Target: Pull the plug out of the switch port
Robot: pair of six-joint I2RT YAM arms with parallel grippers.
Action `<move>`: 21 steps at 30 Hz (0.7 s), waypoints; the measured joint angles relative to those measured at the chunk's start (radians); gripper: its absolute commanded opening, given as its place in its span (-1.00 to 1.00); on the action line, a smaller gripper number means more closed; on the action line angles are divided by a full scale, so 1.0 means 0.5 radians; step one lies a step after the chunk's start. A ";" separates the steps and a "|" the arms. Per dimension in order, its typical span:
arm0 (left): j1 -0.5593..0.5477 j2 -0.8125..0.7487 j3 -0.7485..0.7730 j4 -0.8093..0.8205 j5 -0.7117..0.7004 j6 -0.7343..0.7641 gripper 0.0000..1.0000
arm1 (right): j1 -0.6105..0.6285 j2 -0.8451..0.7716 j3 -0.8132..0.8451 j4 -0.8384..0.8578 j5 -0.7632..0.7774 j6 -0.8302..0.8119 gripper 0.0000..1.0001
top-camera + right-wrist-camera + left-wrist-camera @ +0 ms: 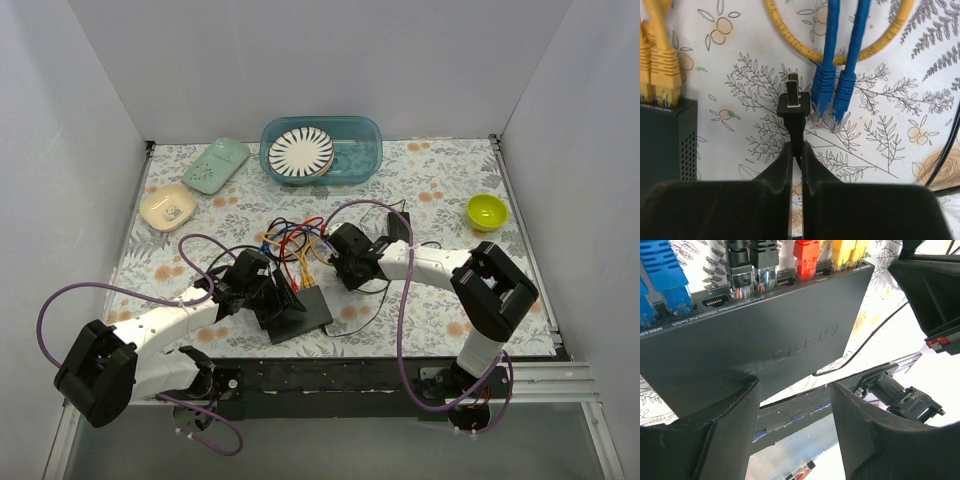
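Two arms meet at a switch [305,315] on a flowered surface [440,190], with white walls [300,60] on three sides.
Top view: one teal bin [370,160] at upper centre holds one striped plate [300,152]. One green dish [215,165] and one peach dish [167,207] sit upper left, and one yellow-green bowl [487,211] sits at right. The left gripper [272,290] is at the switch, lower centre, with the right gripper [335,258] just above and to its right. Left wrist view: the jaws are spread wide at the switch's near edge. Along the top, its ports hold two black plugs [762,255], one red plug [805,257] and two yellow plugs [845,250]. Right wrist view: the jaws are closed on one two-pronged plug [795,107] at centre, apart from the switch at left. Two loose blue plugs [822,95] lie just beside it.
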 measured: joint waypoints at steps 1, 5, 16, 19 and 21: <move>0.000 0.000 0.004 -0.008 -0.005 0.000 0.17 | 0.000 0.000 0.000 -0.008 0.022 0.027 -0.97; 0.000 0.002 0.011 -0.018 -0.018 0.001 0.18 | 0.002 -0.030 -0.004 -0.100 0.134 0.151 -0.97; 0.000 0.106 0.039 0.095 0.014 0.001 0.18 | -0.232 -0.562 0.194 -0.679 0.420 0.369 -0.97; 0.000 0.134 0.045 0.134 0.028 0.002 0.18 | -0.504 -0.584 0.288 -0.671 0.396 0.420 -0.97; 0.000 0.145 0.046 0.154 0.034 0.007 0.18 | -0.789 -0.587 0.259 -0.635 0.356 0.468 -0.97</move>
